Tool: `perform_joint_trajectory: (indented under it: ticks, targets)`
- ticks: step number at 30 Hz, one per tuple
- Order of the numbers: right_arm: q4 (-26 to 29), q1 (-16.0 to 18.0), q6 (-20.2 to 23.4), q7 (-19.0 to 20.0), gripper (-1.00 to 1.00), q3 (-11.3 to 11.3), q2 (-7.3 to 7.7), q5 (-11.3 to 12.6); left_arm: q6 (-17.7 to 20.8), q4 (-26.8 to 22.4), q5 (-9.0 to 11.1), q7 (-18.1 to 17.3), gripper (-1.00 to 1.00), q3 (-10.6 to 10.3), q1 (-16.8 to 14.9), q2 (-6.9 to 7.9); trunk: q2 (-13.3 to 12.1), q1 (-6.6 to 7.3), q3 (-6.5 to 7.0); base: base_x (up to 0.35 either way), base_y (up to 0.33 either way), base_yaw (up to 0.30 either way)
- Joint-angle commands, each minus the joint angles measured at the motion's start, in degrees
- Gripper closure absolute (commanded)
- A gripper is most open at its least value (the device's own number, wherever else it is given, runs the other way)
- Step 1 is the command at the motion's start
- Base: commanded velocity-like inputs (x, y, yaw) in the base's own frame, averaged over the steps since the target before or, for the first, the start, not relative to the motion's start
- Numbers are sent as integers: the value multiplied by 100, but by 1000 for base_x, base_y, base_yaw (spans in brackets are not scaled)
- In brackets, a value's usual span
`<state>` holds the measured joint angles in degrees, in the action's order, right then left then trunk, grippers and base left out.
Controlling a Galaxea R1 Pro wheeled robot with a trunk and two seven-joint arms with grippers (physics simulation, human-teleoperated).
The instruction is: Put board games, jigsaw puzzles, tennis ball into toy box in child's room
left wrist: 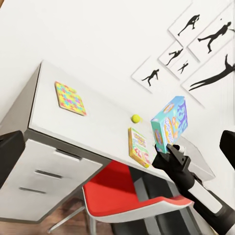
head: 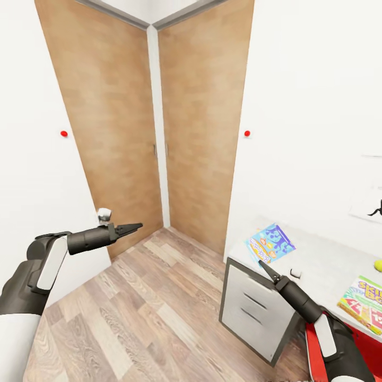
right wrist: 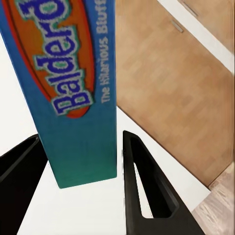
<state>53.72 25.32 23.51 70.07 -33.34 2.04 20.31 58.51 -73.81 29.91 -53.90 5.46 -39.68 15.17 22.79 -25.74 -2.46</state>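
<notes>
My right gripper (head: 261,262) is shut on the blue board game (head: 269,242), a "Balderdash" box (right wrist: 73,73) clamped between its fingers (right wrist: 142,186). In the left wrist view that box (left wrist: 170,122) stands upright, lifted off the table (left wrist: 103,120). On the pale tabletop (head: 318,260) lie the Skip-Bo board game (head: 366,303) (left wrist: 138,146), the tennis ball (head: 378,265) (left wrist: 136,118) and one jigsaw puzzle (left wrist: 70,98). My left gripper (head: 130,228) is open and holds nothing, out over the floor well away from the table. The toy box is partly hidden behind my right gripper, and the bed is out of view.
Tall wooden closet doors (head: 159,132) fill the corner ahead, above wood flooring (head: 159,307). The table's drawer unit (head: 254,307) faces the floor, with a red chair (left wrist: 117,193) tucked beside it. Black silhouette pictures (left wrist: 210,39) hang on the wall behind the table.
</notes>
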Motion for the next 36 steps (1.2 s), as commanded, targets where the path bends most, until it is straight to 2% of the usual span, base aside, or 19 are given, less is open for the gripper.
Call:
perform_joint_trajectory:
  ticks: [1,12,36]
  targets:
    - [-2,8,53,15,100,-6,-1,26,20,-2,-12,-24,-100,6,-4,2,13,-4,-8,0,0,-255]
    - [-2,8,40,24,100,-2,-1,24,19,-2,-3,-33,-100,98,-4,-4,13,-4,56,0,46,-251]
    - [-2,8,39,24,100,-5,-1,20,20,-2,-3,-33,-100,118,-4,-5,13,-4,198,13,82,-249]
